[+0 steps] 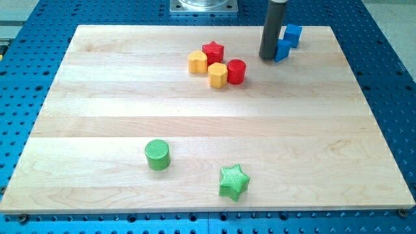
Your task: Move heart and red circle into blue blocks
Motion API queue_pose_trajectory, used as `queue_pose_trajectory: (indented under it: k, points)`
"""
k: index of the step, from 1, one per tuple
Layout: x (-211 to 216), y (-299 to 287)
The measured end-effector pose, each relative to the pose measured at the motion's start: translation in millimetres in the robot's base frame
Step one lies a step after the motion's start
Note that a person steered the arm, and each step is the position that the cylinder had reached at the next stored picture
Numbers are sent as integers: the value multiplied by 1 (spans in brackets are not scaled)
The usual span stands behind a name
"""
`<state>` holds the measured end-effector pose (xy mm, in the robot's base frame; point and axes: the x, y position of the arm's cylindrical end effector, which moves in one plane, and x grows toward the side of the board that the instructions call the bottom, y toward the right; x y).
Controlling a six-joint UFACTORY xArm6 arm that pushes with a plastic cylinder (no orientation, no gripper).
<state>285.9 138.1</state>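
Note:
My tip (268, 58) stands near the view's top, right of centre, touching or almost touching the left side of a blue block (283, 49). A second blue block (294, 34) lies just behind that one. The red circle (236, 71) lies a short way left of and below my tip. The yellow heart (197, 62) is further left. Between them are a red star (212, 51) and a yellow hexagon (218, 75), which touches the red circle.
A green circle (157, 155) lies at the lower left of centre and a green star (234, 181) near the board's bottom edge. The wooden board (97, 97) rests on a blue perforated table (26, 78). A metal arm base (203, 6) is at the top edge.

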Motion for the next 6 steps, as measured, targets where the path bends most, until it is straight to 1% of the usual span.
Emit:
queue_pose_trajectory:
  k: [1, 2, 3, 4, 5, 6]
  points:
    - [-9, 16]
    - [-2, 18]
    - [85, -10]
    - [145, -104]
    - [117, -177]
    - [83, -160]
